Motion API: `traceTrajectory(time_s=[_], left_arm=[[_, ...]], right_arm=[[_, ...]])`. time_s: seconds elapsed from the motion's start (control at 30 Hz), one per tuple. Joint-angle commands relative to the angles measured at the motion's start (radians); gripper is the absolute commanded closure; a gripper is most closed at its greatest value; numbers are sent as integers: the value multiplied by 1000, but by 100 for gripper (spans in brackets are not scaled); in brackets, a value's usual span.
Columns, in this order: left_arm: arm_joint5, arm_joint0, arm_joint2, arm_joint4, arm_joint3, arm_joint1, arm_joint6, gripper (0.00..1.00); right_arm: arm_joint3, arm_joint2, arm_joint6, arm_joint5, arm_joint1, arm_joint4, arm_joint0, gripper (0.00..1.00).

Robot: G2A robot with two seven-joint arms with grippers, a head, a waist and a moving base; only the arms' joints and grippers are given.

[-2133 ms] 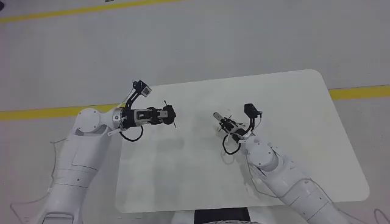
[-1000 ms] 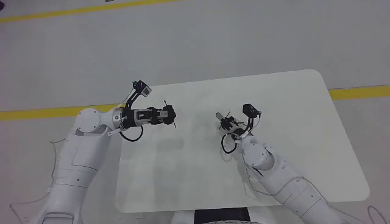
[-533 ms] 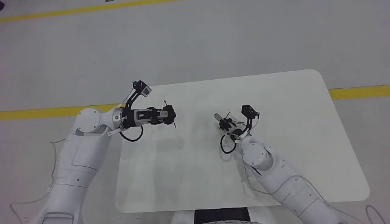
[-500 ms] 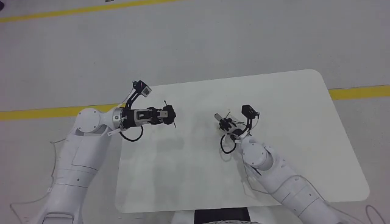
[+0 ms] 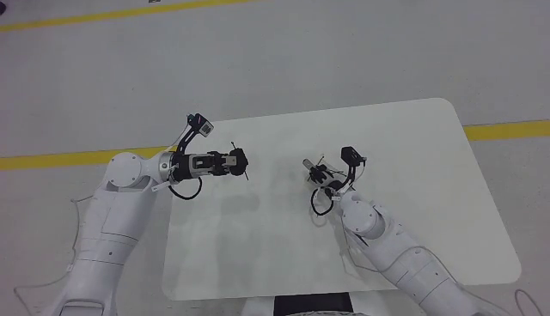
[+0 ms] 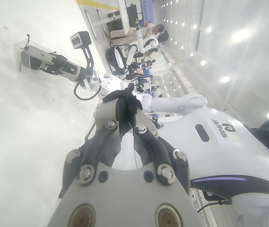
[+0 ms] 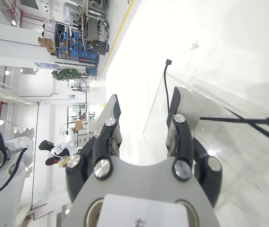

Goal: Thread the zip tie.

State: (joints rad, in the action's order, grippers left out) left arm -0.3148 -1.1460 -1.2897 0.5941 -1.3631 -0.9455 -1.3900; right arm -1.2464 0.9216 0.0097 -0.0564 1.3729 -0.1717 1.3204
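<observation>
Over the counter's (image 5: 412, 144) left edge, toward its far corner, the top view has the left gripper (image 5: 241, 161) pointing across at the right gripper (image 5: 313, 171), which sits near the counter's middle. The two are well apart. A thin black zip tie (image 5: 247, 173) crosses the left tips, its long axis roughly square to the line between the arms.

The left wrist view shows those fingers (image 6: 106, 109) closed on a black bunch with a fine strand trailing back between them, which I take for that tie. The far gripper stands at a clear panel (image 6: 18, 45).

The right wrist view shows its fingers (image 7: 115, 108) spread, gripping nothing I can make out, with the panel's edge between them. A second zip tie (image 7: 165, 81) runs along one finger, head outward. The left arm would have to cross the gap.
</observation>
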Motion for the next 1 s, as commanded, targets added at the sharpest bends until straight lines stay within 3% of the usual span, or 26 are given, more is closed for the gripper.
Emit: traceTrajectory(time_s=[0.0,0.63,0.97], left_arm=[[0,0,0,0,0,0,0,100],[0,0,0,0,0,0,0,100],[0,0,0,0,0,0,0,100]], right_arm=[[-3,6,-2,1,0,-2,3,54],[-16,31,-3,8,8,-30,22,65],[-20,41,-5,1,11,-59,29,55]])
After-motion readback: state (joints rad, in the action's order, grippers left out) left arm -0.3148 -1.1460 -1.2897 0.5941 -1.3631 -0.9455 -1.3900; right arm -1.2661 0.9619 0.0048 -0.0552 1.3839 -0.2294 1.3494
